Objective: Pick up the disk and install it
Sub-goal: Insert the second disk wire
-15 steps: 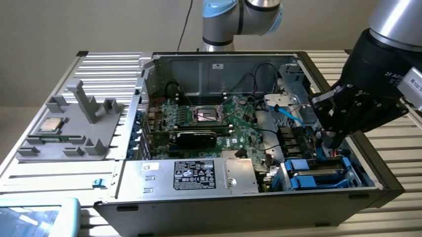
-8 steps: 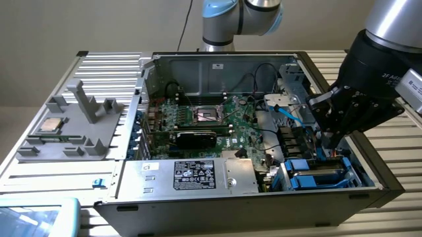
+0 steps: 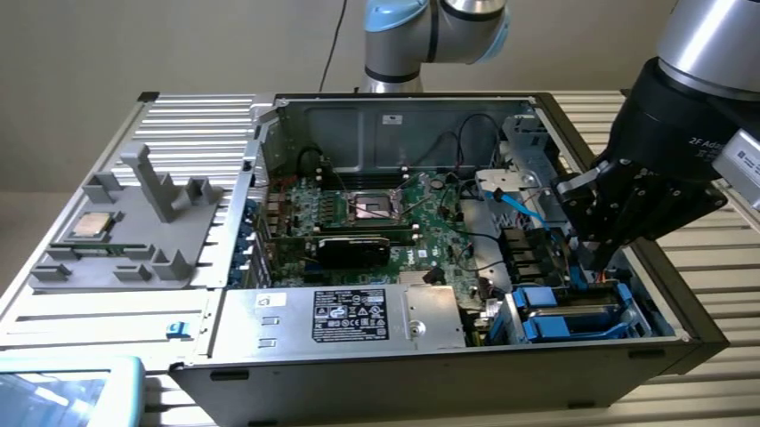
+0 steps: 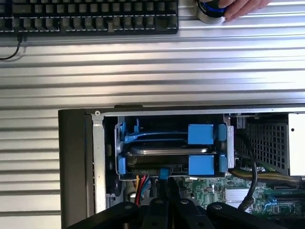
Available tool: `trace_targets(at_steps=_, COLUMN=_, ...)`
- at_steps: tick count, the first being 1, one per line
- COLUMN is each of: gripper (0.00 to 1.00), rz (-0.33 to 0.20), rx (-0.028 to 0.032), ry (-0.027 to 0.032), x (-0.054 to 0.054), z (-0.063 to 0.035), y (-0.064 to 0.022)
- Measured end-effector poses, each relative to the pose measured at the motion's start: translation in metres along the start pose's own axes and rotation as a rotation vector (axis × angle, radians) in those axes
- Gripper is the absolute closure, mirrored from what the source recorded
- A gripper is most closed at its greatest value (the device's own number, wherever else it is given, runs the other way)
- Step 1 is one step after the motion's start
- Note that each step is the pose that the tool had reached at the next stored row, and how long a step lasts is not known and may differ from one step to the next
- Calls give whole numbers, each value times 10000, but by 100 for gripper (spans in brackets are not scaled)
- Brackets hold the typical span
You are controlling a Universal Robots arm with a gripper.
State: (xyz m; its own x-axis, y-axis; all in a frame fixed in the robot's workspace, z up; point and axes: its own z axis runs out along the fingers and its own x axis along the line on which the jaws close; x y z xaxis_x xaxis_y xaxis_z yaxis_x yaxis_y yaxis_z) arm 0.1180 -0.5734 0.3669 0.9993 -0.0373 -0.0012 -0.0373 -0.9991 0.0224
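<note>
Now the clenched end effector (image 4: 167, 202) hovers just beside the disk (image 4: 167, 150), seated in its bay.

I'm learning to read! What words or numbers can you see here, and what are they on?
"2F Ada", cut off: on the black gripper body.
Power supply label: print too small to read.
Sticker on the case's back wall: too small.
Keyboard keys: blurred, unreadable.
</note>
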Motion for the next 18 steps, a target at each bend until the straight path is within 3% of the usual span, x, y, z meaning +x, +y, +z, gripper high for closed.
trace_targets(at_steps=7, gripper=89, rz=-77, rx=258, ry=-73, x=2, z=70, y=86)
trace_targets(at_steps=18, gripper=89, rz=-134, rx=465, ry=-156, x=-3, z=211, y=148)
